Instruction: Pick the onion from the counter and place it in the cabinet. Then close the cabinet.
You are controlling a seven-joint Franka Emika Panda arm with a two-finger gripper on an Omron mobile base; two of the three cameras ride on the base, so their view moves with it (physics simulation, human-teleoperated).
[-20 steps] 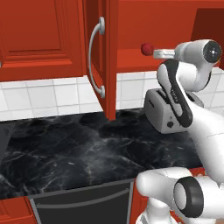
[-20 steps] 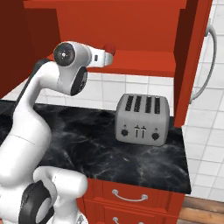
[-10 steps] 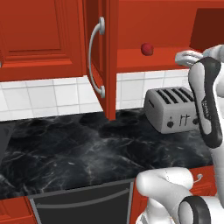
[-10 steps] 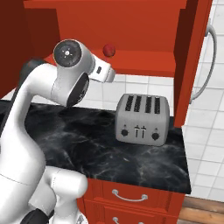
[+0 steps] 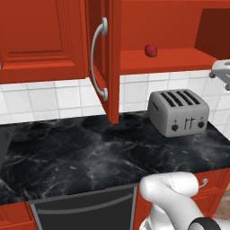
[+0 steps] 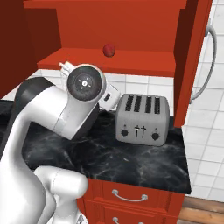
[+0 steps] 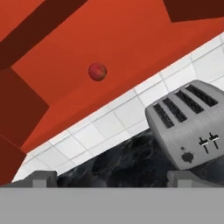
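The small round dark red onion (image 7: 97, 71) is seen resting on the red shelf inside the open red wall cabinet (image 5: 179, 58), well apart from the gripper (image 7: 111, 177) and ahead of it. The gripper's fingers (image 7: 43, 178) are spread wide, nothing held between them. The silver four-slot toaster (image 7: 192, 127) is seen nearer the gripper, on the black marble-look counter (image 5: 81, 152).

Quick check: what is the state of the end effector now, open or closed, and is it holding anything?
End effector: open and holding nothing; its two tips stand wide apart in the hand view. The onion sits on the cabinet shelf.
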